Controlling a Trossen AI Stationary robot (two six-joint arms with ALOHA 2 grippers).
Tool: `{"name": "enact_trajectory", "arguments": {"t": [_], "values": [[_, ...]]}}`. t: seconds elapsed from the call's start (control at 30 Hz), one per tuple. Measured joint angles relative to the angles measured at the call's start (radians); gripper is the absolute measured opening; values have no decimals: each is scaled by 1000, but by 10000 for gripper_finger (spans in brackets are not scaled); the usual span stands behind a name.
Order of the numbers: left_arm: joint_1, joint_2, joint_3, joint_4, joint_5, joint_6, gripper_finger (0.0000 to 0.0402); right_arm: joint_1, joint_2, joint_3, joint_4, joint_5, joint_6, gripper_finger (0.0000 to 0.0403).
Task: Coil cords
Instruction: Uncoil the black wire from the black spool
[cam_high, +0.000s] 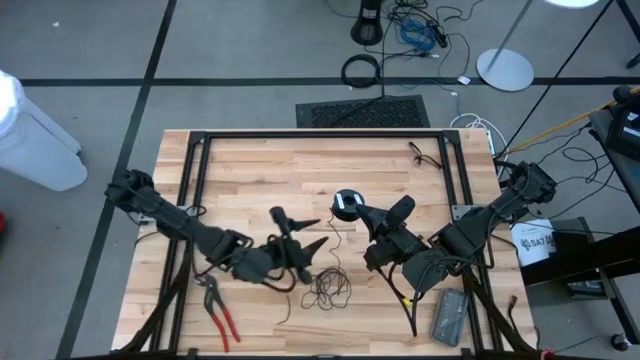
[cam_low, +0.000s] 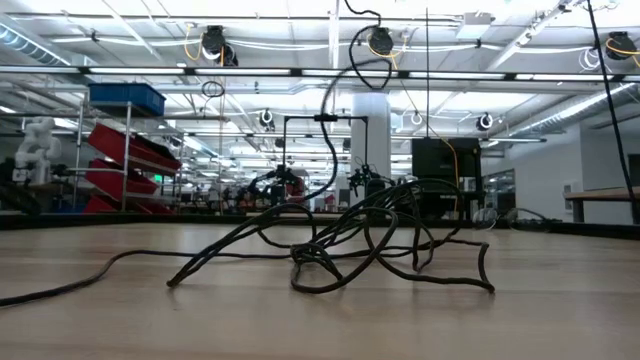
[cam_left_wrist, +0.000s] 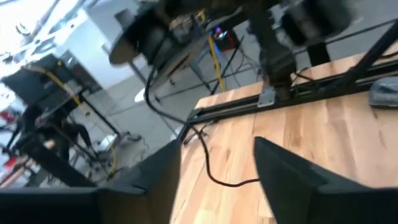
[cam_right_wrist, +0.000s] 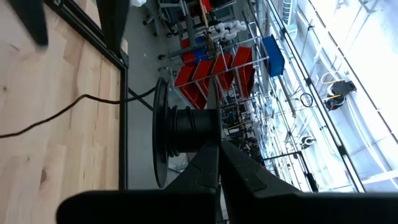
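Wooden desk (cam_high: 250, 170), pale butcher-block with a black frame around it, seen from above with grey floor on all sides. Nearest the front edge lie red-handled pliers (cam_high: 217, 310) at the left and a grey rectangular device (cam_high: 447, 316) at the right. Between them, slightly farther in, the cord (cam_high: 327, 287) forms a loose tangled pile of very thin black wire; in the low view the same tangle (cam_low: 380, 240) rises in open loops above the desk surface, with one strand trailing off to the side.

Left end effector (cam_high: 297, 238) hangs just beside the tangle, fingers spread wide and holding nothing; in the left wrist view its two dark fingers (cam_left_wrist: 292, 180) stand well apart, with a bare strand of cord hanging in the air between them.

Right end effector (cam_high: 368, 215) lies beyond the tangle, its fingers closed narrowly on the small round dark puck (cam_high: 346, 205); in the right wrist view the puck (cam_right_wrist: 186, 137) appears as a black spool gripped edge-on at the fingertips, and a thin strand runs from it across the desk.

Farther back, loose cables lie on the floor.
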Motion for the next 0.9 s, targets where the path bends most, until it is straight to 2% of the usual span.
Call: {"name": "enact_trajectory", "arguments": {"t": [0.1,0.2,0.43,0.6,0.9], "values": [[24,22,0,1,-9,-7,261,0,0,0,1,-1,1,0],[40,49,0,13,-11,-29,282,0,0,0,1,-4,1,0],[82,72,0,13,-107,-85,275,0,0,0,6,-5,3,0],[74,72,0,40,-110,-84,234,0,0,0,5,-5,2,0],[71,72,0,37,-110,-84,106,0,0,0,5,-5,7,0]]}}
